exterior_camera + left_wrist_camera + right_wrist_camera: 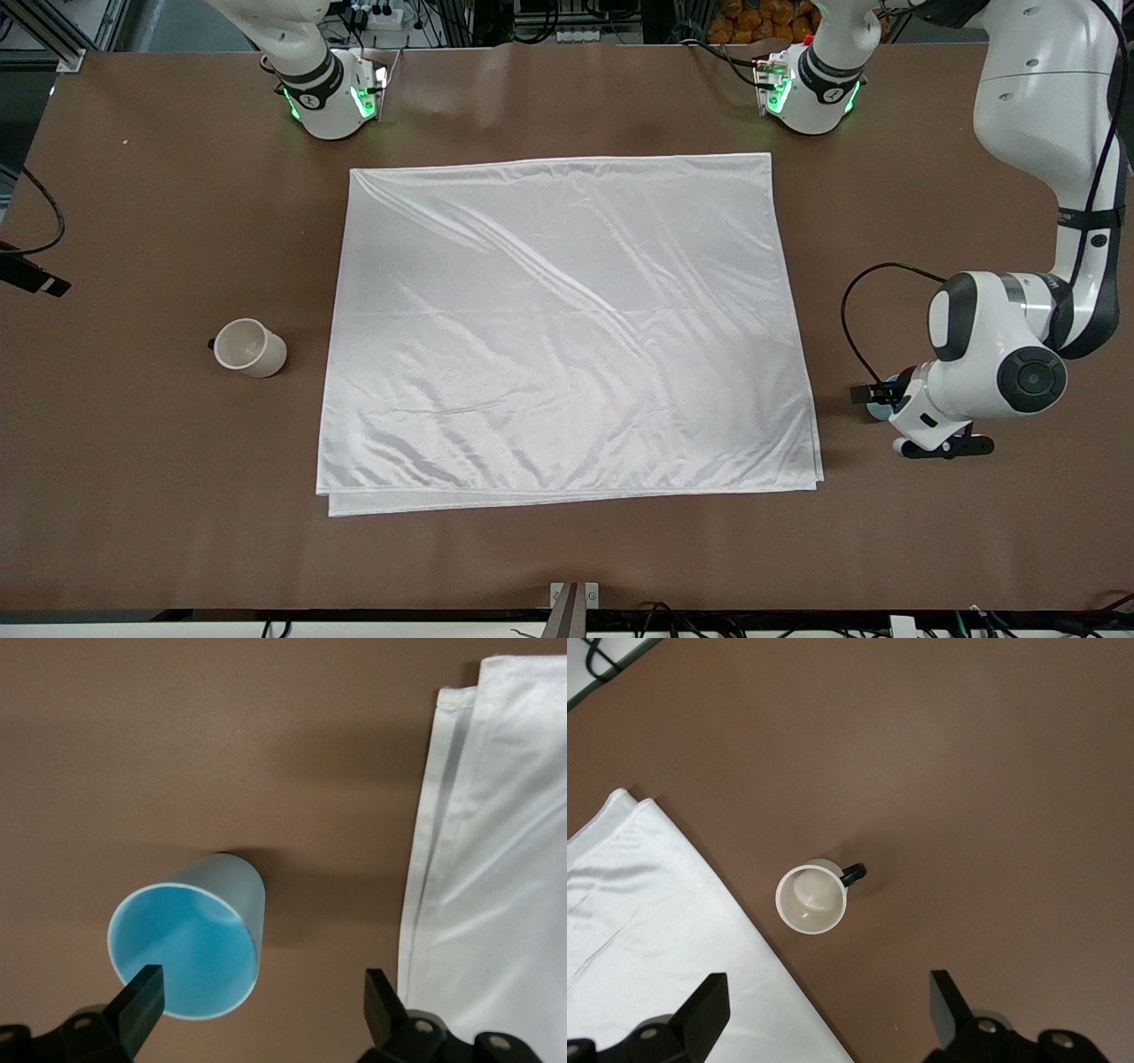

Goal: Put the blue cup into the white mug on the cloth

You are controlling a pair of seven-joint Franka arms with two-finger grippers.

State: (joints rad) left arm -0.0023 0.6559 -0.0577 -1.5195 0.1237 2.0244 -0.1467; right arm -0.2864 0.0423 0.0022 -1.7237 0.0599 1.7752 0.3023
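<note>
The blue cup (pixel 190 948) stands upright on the brown table, off the cloth's edge at the left arm's end; only a sliver of it shows in the front view (pixel 879 411). My left gripper (pixel 262 988) is open just above it, one finger (pixel 142 992) over the cup's rim, the other over bare table; it also shows in the front view (pixel 877 399). The white mug (pixel 251 347) with its black handle stands on the table beside the cloth (pixel 567 328) at the right arm's end. My right gripper (pixel 828 992) is open, high over the cloth's edge (pixel 647 930) near the mug (pixel 811 897).
The cloth's folded edge (pixel 496 859) lies close to the blue cup. The arm bases (pixel 332 97) (pixel 811 89) stand farthest from the front camera. A black cable loops above the table at the right arm's end. A metal bracket (pixel 574 602) sits at the nearest edge.
</note>
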